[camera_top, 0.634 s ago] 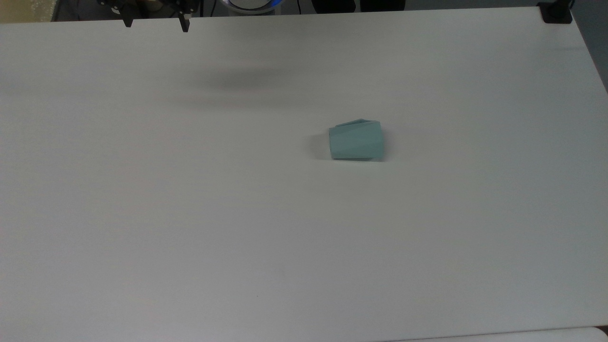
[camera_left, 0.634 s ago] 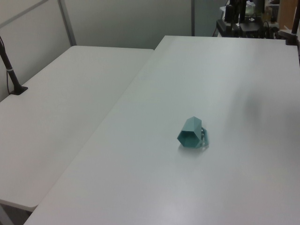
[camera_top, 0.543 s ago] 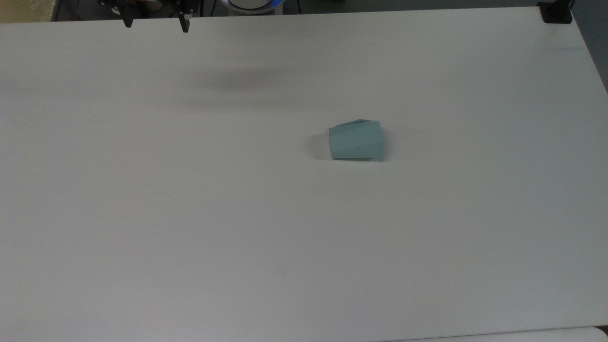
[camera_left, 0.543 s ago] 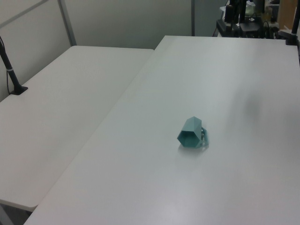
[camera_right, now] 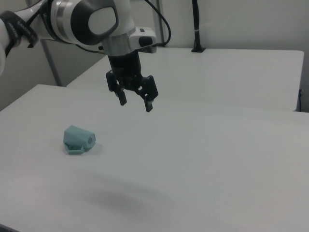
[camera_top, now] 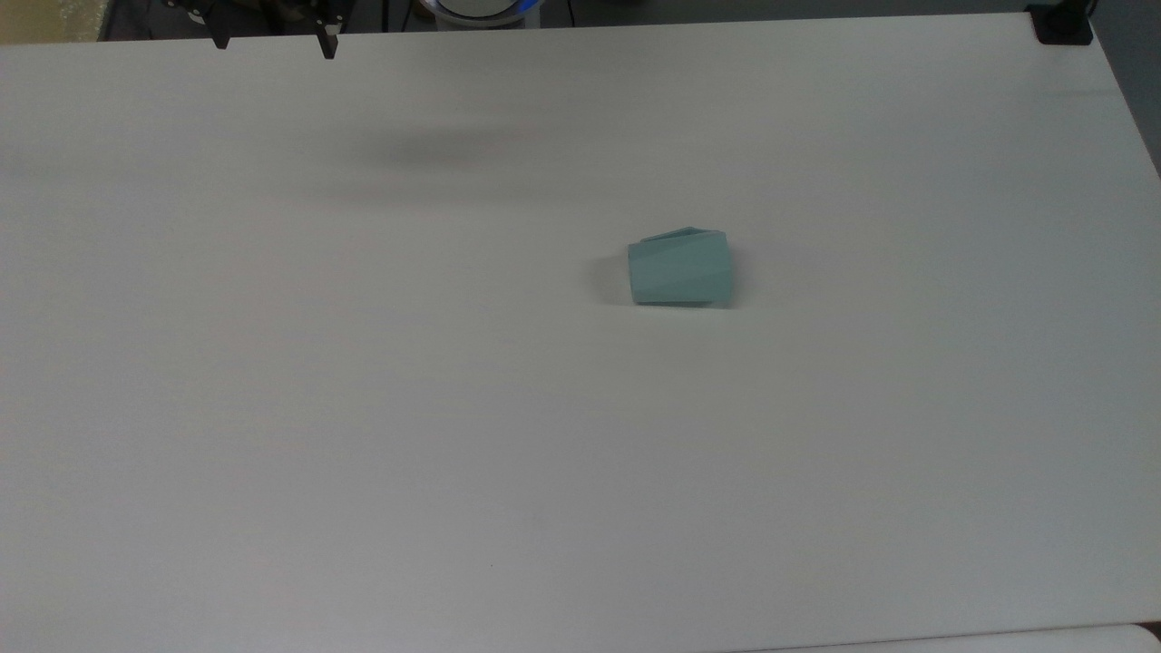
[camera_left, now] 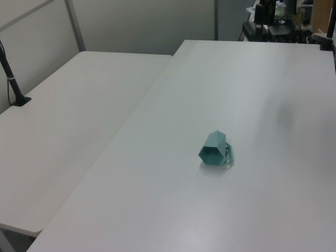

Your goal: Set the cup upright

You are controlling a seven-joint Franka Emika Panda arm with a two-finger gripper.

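Pale teal plastic cup [camera_top: 679,268] with faceted sides is lying on its side on the wide white matte table [camera_top: 363,408], well apart from the black two-finger gripper [camera_right: 134,102], which is hanging in the air above the table with its fingers [camera_right: 148,105] spread apart and nothing between them. In the right view the gripper is hovering to the cup's [camera_right: 78,139] upper right, fingertips pointing down, carried by the white and grey robot arm [camera_right: 89,19]. In the top view the gripper [camera_top: 272,45] is showing as two dark fingertips at the table's far edge, far to the cup's upper left, with a soft grey shadow lying on the table between them. The left view is showing the cup's [camera_left: 214,150] hexagonal end facing the camera and its flat angular handle [camera_left: 228,154] sticking out to the left view's right, low against the table; the top view is showing instead the cup's tapering side, with the handle on the far side of the cup. A second white table [camera_left: 63,131] is standing just beside the first in the left view. No readable writing is showing on the cup or the arm.
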